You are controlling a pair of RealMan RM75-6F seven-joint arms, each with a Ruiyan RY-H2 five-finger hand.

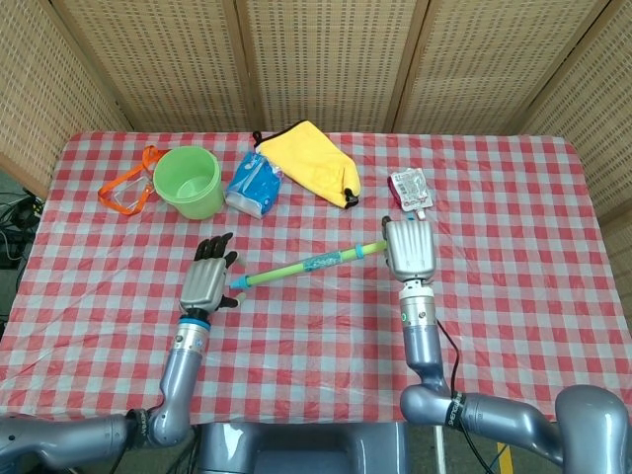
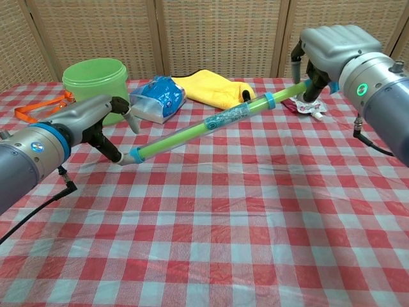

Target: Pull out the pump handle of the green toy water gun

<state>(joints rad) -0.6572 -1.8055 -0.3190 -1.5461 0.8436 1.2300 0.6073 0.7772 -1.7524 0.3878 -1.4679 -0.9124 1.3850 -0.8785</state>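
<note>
The green toy water gun [image 1: 306, 266] [image 2: 211, 125] is a long thin tube with blue bands and a blue end cap [image 2: 135, 155]. It hangs slanted above the checked cloth. My right hand [image 1: 410, 247] [image 2: 332, 45] grips its far right end. My left hand [image 1: 207, 276] [image 2: 96, 118] is right at the blue end cap, fingers spread. The thumb tip reaches the cap from below and the fingers sit apart above it. Nothing is closed around the cap. The gun's right tip sticks out past my right hand.
A green bucket [image 1: 188, 182] [image 2: 96, 86], orange goggles [image 1: 123, 190], a blue packet [image 1: 254, 184] [image 2: 156, 96] and a yellow bag [image 1: 311, 158] [image 2: 214, 89] line the back left. A small white and red pouch [image 1: 410, 190] lies behind my right hand.
</note>
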